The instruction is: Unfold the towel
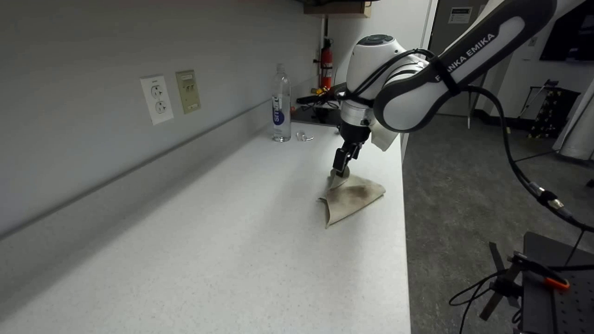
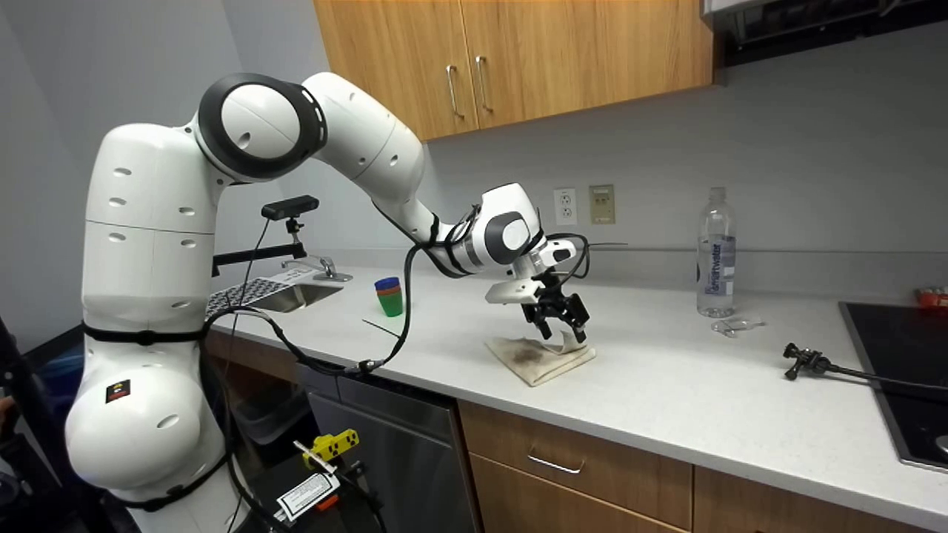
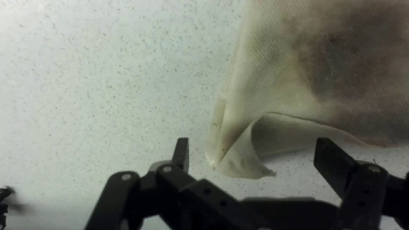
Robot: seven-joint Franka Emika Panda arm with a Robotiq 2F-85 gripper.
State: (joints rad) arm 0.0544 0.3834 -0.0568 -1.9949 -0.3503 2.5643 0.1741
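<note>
A beige towel (image 1: 348,204) with a dark stain lies folded on the white counter; it also shows in an exterior view (image 2: 529,360). In the wrist view the towel (image 3: 271,83) fills the upper right, and one corner is curled up and folded over at its near edge. My gripper (image 3: 252,150) is open, with its two fingers apart on either side of the curled corner and nothing held between them. In both exterior views the gripper (image 1: 342,168) points down just over the towel's edge on the wall side, and it shows here too (image 2: 564,333). The towel's underside is hidden.
A water bottle (image 2: 716,274) stands near the wall, with a small clear plastic piece (image 2: 737,326) beside it. Stacked cups (image 2: 389,297) stand near the sink. A black cooktop (image 2: 903,363) and a black cabled mount (image 2: 807,361) lie beyond the bottle. The counter's front edge runs close to the towel.
</note>
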